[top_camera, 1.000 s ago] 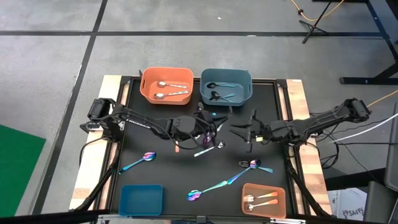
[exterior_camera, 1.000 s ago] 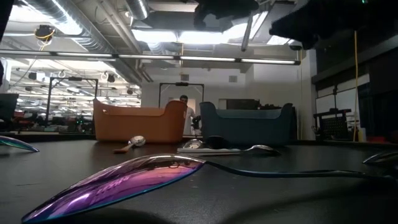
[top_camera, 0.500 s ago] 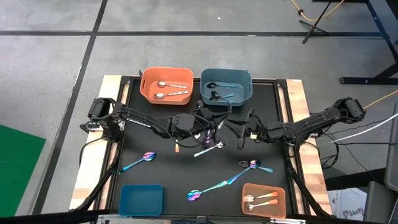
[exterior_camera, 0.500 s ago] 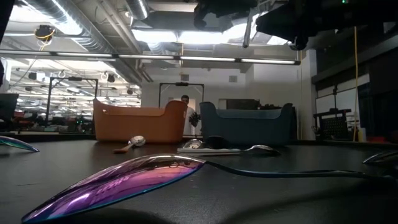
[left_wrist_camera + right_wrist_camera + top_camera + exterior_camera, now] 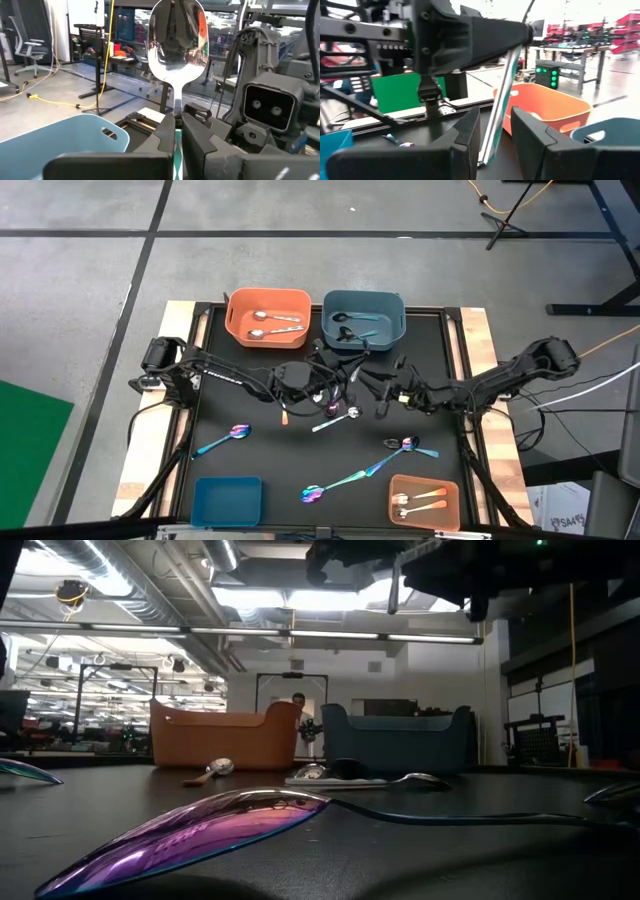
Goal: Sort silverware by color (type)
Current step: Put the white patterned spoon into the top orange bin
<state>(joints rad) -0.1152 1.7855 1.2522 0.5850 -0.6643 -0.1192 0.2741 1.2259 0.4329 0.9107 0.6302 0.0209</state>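
Observation:
My left gripper (image 5: pixel 175 120) is shut on a spoon with a mirror-bright bowl (image 5: pixel 176 40) and a teal handle, held above the table's middle (image 5: pixel 335 385). My right gripper (image 5: pixel 495 125) is open just to its right (image 5: pixel 378 395). Its fingers stand on either side of that spoon's handle (image 5: pixel 502 95), apart from it. On the table lie a silver spoon (image 5: pixel 335 418), an orange-handled spoon (image 5: pixel 284 415) and three iridescent spoons (image 5: pixel 228 437) (image 5: pixel 345 480) (image 5: pixel 410 445). In the low view one iridescent bowl (image 5: pixel 200 835) lies close up. My left gripper pinches the spoon's thin handle (image 5: pixel 175 107) between its two fingers, a little behind the bowl. The bowl stands out past the fingertips, and the teal rest of the handle (image 5: pixel 490 145) runs away below the gripper. The spoon is lifted clear of the table.
At the far edge, an orange bin (image 5: pixel 240 330) holds silver spoons and a blue bin (image 5: pixel 392 330) holds black ones. Near the front edge are a small blue bin (image 5: pixel 227 500) and a small orange bin (image 5: pixel 450 498) with orange-handled spoons. A person (image 5: pixel 297 710) stands far behind.
My right gripper has moved toward the table's left, closing in on my left gripper until its open fingers stand around the held spoon's handle. My left gripper and the spoon have stayed about where they were.

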